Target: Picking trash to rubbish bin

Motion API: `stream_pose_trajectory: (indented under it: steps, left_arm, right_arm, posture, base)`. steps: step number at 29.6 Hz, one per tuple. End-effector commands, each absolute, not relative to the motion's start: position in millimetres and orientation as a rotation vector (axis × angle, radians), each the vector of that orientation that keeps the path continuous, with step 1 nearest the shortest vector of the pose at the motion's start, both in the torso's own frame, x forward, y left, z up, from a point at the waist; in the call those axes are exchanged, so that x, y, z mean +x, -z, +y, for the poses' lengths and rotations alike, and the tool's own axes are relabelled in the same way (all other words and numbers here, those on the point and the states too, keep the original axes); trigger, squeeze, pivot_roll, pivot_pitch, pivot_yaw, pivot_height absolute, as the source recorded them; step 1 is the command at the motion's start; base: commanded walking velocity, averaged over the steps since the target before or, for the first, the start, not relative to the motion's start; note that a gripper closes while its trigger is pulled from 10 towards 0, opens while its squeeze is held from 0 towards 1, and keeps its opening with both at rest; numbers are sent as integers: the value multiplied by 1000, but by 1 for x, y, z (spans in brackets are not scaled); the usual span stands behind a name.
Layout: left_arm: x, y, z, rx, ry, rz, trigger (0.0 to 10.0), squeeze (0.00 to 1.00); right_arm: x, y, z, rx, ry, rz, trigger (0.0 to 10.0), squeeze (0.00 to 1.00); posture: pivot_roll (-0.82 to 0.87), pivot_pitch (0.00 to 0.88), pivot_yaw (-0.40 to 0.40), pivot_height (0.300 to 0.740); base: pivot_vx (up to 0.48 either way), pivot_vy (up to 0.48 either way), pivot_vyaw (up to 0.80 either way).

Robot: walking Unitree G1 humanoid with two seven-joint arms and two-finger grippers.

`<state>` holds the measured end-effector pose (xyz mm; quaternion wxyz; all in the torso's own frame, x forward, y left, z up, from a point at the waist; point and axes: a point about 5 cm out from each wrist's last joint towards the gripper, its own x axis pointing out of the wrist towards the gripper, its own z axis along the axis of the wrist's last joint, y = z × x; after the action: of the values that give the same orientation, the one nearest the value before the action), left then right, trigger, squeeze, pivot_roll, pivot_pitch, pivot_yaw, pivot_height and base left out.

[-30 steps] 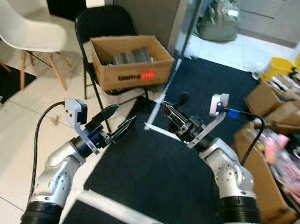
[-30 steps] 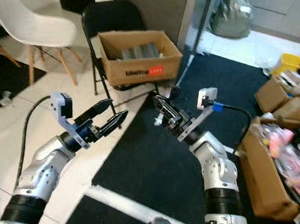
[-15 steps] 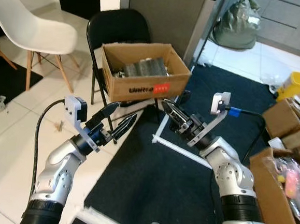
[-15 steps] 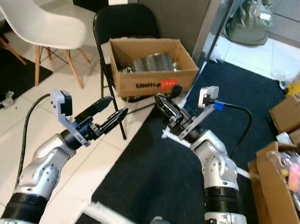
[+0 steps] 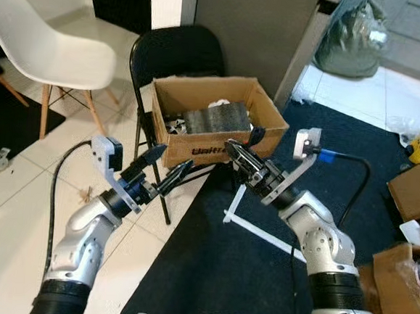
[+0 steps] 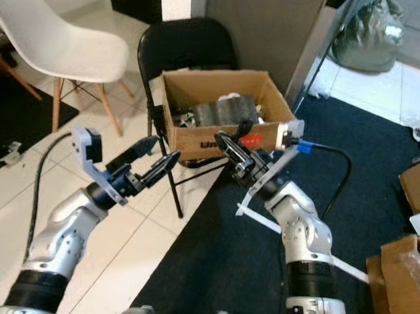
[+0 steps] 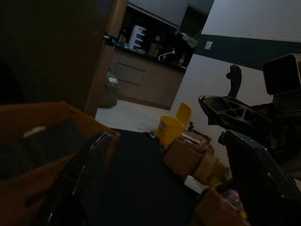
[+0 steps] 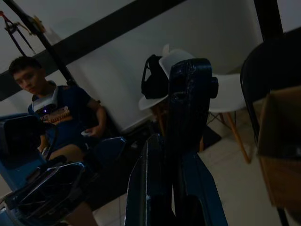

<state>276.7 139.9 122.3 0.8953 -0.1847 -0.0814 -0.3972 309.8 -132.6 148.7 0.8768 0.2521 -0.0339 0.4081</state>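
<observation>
Cardboard box point(image 5: 216, 125) w/ trash sits on black folding chair point(image 5: 175, 60). Left gripper point(image 5: 166, 174) spread open, empty, just in front; right gripper point(image 5: 240, 157) pinched closed at box front.

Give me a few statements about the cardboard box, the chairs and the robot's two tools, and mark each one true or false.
1. The cardboard box sits on the black folding chair. True.
2. The white chair stands to the robot's right of the box. False; it stands to the left.
3. The left tool has its fingers spread apart. True.
4. The right tool is down inside the box. False; it hovers in front of the box's front wall.
</observation>
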Motion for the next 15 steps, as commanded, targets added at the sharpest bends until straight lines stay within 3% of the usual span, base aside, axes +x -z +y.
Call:
stream_pose_trajectory:
  steps: [1, 15]
  left_arm:
    - [277, -121, 137, -390, 831, -161, 10000, 0]
    - [276, -120, 136, -392, 835, -157, 10000, 0]
  right_arm:
    - [310, -147, -139, 518, -830, -64, 10000, 0]
    - [312, -144, -140, 489, -812, -52, 10000, 0]
  posture:
    - [7, 0, -45, 740]
    - [9, 0, -50, 740]
  base:
    - [472, 0, 0]
    - [476, 0, 0]
